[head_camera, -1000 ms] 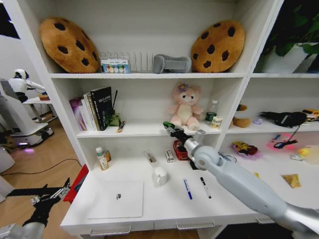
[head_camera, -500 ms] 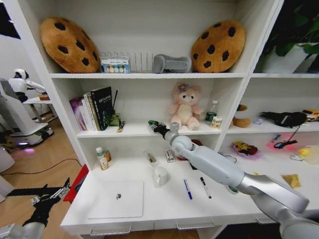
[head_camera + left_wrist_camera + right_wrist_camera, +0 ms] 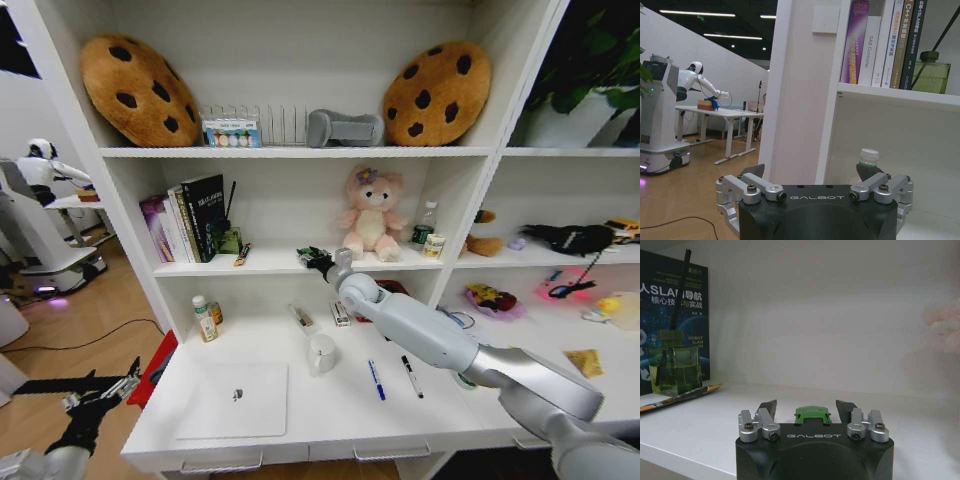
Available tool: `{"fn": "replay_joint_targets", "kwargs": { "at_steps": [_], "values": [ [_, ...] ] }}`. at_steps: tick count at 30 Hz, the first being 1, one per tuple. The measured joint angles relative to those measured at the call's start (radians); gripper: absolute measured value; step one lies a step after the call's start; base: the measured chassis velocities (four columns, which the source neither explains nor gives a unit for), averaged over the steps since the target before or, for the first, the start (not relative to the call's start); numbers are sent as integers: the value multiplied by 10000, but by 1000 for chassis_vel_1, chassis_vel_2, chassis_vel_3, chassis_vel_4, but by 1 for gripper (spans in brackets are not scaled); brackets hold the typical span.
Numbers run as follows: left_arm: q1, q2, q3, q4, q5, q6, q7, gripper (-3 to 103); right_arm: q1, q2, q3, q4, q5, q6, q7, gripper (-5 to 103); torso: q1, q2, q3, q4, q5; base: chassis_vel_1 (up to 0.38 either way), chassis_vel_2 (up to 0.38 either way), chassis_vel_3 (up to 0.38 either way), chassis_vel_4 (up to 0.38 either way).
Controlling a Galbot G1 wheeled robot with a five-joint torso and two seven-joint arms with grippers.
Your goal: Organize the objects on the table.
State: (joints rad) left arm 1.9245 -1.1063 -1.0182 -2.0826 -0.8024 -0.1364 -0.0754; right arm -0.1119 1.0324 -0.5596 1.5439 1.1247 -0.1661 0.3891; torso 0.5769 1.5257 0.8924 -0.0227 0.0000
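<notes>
**Inspector:** Briefly, room first, then downward.

**Robot:** White shelf unit [image 3: 280,262] rising behind the surface [image 3: 330,415]; wood floor to my left. Bare white top, smooth, so I judge things will slide on it.

**Inspector:** The items?

**Robot:** Silver laptop [image 3: 235,400] lies shut near the front edge. I judge it heavy, stiff and slick, best taken by an edge. White mug [image 3: 321,353] stands behind it: rigid and breakable, best gripped at the rim or handle. Blue pen [image 3: 376,380] and black pen [image 3: 412,377] lie side by side: light, prone to roll, pinch mid-barrel.

**Inspector:** And your jaws?

**Robot:** Right jaws are over the middle shelf, open around the tiny green toy [image 3: 812,414]: light, hard, easily dropped. Left jaws hang released, low beside the surface's left end.
</notes>
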Motion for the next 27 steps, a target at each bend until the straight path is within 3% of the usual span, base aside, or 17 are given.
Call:
{"fn": "replay_joint_targets", "kwargs": {
  "at_steps": [3,5,6,8,9,16,18,21,23,25,27],
  "values": [
    [0,0,0,0,0,0,0,100,-143,-47,416,507,-98,-163,166,81,0,0,0,0,1,0,0,0,0],
    [0,0,0,0,0,0,-1,100,-178,-78,509,681,-102,-204,215,81,0,0,0,1,0,0,0,0,0],
    [-1,0,0,0,0,0,0,100,-262,-186,678,1082,-163,-258,291,91,0,0,0,1,0,0,0,0,0],
    [0,0,0,1,0,-1,0,100,-348,-282,777,1392,-242,-288,376,91,0,1,0,1,0,0,0,0,0],
    [0,0,0,0,0,0,0,100,-559,-472,936,1912,-480,-325,485,99,0,0,0,2,0,0,0,0,0],
    [0,0,0,1,0,0,0,100,-1859,-1330,2019,3579,-1446,-401,604,100,0,1,-1,1,1,0,0,0,0],
    [0,0,0,1,0,0,-1,100,-3056,-1858,2733,4357,-2321,-301,393,100,0,1,0,-1,3,0,0,0,0],
    [1,0,0,0,0,0,-1,100,-3670,-2137,3163,4793,-2660,-255,289,100,0,0,0,-2,6,0,0,0,0],
    [0,0,0,0,0,0,0,100,-5088,-2729,4203,5762,-3169,-142,230,100,-1,1,-1,-2,4,0,0,0,0],
    [0,0,1,0,0,-1,-1,100,-5471,-2891,4438,6003,-3354,-91,227,100,-1,1,-1,-2,2,0,0,0,0],
    [1,0,1,1,-1,0,0,100,-6839,-3270,5245,6604,-4046,77,228,100,-2,1,-2,0,-3,0,0,0,0]
  ]
}}
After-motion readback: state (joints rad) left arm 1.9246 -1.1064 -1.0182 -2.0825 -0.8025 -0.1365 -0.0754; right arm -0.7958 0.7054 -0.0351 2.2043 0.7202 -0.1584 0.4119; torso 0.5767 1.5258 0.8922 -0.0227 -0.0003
